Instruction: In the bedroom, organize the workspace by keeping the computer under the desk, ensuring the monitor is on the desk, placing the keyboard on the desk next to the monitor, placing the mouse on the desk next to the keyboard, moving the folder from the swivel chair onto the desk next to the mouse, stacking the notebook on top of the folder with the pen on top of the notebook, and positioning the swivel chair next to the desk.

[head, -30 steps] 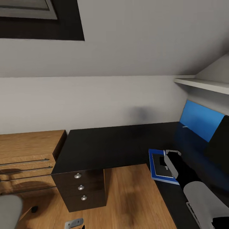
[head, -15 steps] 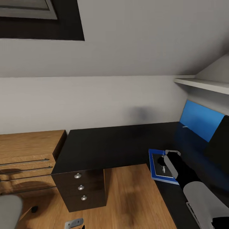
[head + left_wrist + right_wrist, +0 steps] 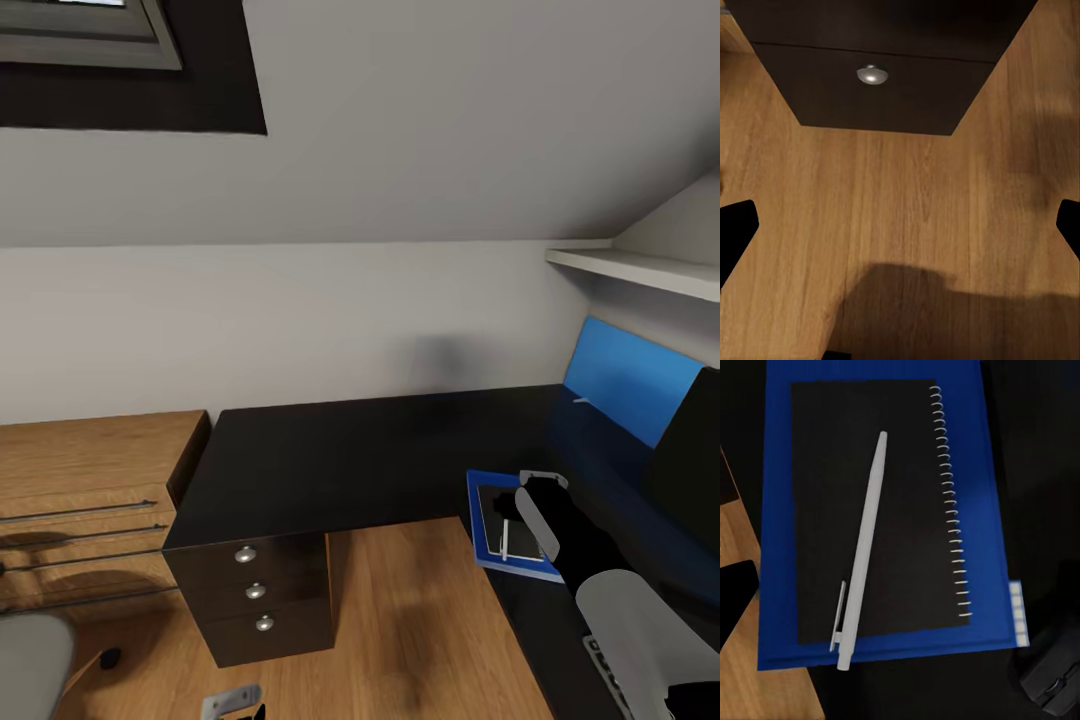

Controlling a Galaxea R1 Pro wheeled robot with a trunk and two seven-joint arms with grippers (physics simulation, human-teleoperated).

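Your right gripper (image 3: 512, 512) hovers over the stack on the desk (image 3: 340, 460), jaws apart and holding nothing. The pen (image 3: 861, 555) lies diagonally on the black spiral notebook (image 3: 900, 502), which sits on the blue folder (image 3: 774, 510) at the desk's edge. The mouse (image 3: 1056, 682) sits just beside the folder's corner. Your left gripper (image 3: 900, 225), jaws wide apart, faces the wood floor (image 3: 907, 217) by the drawer unit (image 3: 885, 90).
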